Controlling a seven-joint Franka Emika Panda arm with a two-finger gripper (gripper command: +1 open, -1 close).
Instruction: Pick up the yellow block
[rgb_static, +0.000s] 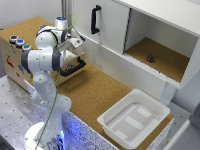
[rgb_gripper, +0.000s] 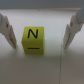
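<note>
In the wrist view the yellow block, a small cube with a dark letter N on its facing side, sits on a white surface. My gripper is open, with one pale finger on each side of the block and a gap between each finger and the block. In the exterior view the gripper is by the front of the wooden box, near the white cabinet front. The block is hidden there behind the arm and hand.
A black drawer handle sits just below the hand. Round coloured buttons are on the wooden box top. A white cabinet has a black door handle and an open compartment holding a small dark object. A white tray stands on the cork table.
</note>
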